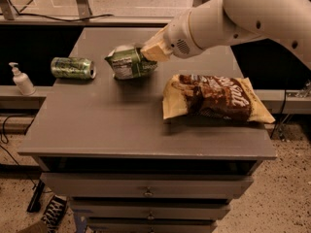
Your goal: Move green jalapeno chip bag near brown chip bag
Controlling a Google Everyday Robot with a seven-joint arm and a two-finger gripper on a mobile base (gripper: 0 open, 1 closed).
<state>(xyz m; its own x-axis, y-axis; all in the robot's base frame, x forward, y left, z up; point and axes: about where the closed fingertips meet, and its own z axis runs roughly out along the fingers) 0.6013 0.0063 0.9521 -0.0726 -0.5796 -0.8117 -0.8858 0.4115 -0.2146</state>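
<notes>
My worry is the grip: my gripper (pixel 149 54) is closed on the right-hand edge of the green jalapeno chip bag (pixel 129 62), so I have only a pinch of slick, crinkly film and the rest of the bag hangs out to the left of my fingers. A quick swing to the right could let that film slide out, and the bag would drop short, closer to the green can (pixel 73 68) lying on its side at the left than to the brown chip bag (pixel 214 97). The other risk is at the set-down: the brown chip bag is puffy and light, so if I come in low I judge I could shove it toward the right edge of the table (pixel 107 130), or land my bag on top of it instead of beside it. The bare patch just left of its cream end looks like the safe spot. The pump bottle (pixel 20 79) sits on the ledge off to the far left, well out of my way. As for the bag itself, it is small and crumpled, green with a pale label panel and pale edges, tilted, and held above the table's far middle, between the can and the brown bag, with its shadow below it.
</notes>
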